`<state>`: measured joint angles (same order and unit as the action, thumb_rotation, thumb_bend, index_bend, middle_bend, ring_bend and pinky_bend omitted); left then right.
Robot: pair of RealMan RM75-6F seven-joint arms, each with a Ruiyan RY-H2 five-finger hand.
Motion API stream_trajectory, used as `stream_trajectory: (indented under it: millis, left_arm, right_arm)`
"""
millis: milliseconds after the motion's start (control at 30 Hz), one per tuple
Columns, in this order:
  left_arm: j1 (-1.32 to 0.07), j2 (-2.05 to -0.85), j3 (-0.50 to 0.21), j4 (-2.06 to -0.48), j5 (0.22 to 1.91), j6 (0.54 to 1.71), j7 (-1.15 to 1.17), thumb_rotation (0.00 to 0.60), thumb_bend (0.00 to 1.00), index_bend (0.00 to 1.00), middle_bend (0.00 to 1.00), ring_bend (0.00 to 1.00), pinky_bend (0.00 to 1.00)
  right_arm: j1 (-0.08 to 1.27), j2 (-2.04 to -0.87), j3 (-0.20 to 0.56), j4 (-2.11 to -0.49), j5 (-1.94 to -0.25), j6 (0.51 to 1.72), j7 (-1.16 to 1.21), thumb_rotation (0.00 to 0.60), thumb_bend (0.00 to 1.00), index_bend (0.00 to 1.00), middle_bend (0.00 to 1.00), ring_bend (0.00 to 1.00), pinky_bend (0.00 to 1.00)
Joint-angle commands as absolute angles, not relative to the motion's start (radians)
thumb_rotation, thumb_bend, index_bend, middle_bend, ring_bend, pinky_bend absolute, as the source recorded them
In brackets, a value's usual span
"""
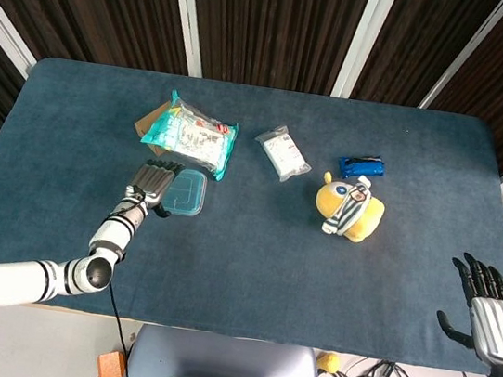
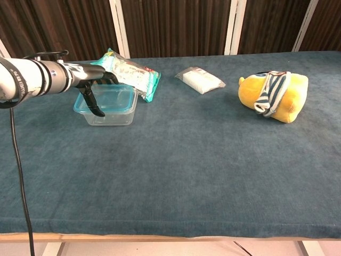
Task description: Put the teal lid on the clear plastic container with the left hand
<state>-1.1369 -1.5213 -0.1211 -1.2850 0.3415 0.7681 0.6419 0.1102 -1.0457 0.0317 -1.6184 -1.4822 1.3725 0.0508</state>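
The teal lid (image 1: 191, 192) (image 2: 115, 98) lies on top of the clear plastic container (image 2: 111, 116) at the table's left middle, roughly level. My left hand (image 1: 153, 183) (image 2: 89, 86) holds the lid's left edge: the fingers reach over its top and the thumb hangs down at the container's front left corner. In the head view the container is almost wholly hidden under the lid. My right hand (image 1: 489, 314) hovers off the table's near right corner, fingers spread, holding nothing.
A teal snack bag (image 1: 191, 136) (image 2: 130, 74) lies just behind the container, nearly touching it. Further right are a white packet (image 1: 283, 152) (image 2: 201, 80), a blue packet (image 1: 361, 166) and a yellow plush toy (image 1: 350, 210) (image 2: 274, 96).
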Motion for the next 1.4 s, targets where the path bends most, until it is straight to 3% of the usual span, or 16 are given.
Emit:
stream_trajectory:
  millis: [33, 300, 500, 800, 1400]
  left_arm:
    - [-1.139, -1.52, -0.121, -1.288, 0.343, 0.769, 0.642, 0.6, 0.29, 0.19, 0.39, 0.4, 0.3]
    - [-1.146, -1.527, -0.117, -1.287, 0.335, 0.772, 0.65, 0.6, 0.29, 0.15, 0.36, 0.37, 0.27]
    - [-1.143, -1.54, -0.12, -1.272, 0.345, 0.774, 0.638, 0.6, 0.29, 0.01, 0.23, 0.22, 0.2]
    - [-1.128, -1.547, -0.131, -1.255, 0.386, 0.785, 0.608, 0.6, 0.27, 0.0, 0.04, 0.02, 0.14]
    - [-1.126, -1.536, -0.125, -1.253, 0.363, 0.763, 0.62, 0.6, 0.23, 0.0, 0.0, 0.0, 0.05]
  right_arm:
    - [0.11, -1.046, 0.032, -1.619, -1.483, 1.373, 0.05, 0.6, 0.25, 0.0, 0.0, 0.0, 0.0]
    - [0.111, -1.045, 0.032, -1.62, -1.48, 1.37, 0.049, 0.6, 0.25, 0.0, 0.0, 0.0, 0.0]
    - [0.111, -1.044, 0.033, -1.621, -1.479, 1.37, 0.05, 0.6, 0.25, 0.0, 0.0, 0.0, 0.0]
    - [0.111, -1.043, 0.032, -1.622, -1.48, 1.37, 0.05, 0.6, 0.25, 0.0, 0.0, 0.0, 0.0]
    - [0.11, -1.042, 0.033, -1.623, -1.479, 1.372, 0.05, 0.6, 0.25, 0.0, 0.0, 0.0, 0.0]
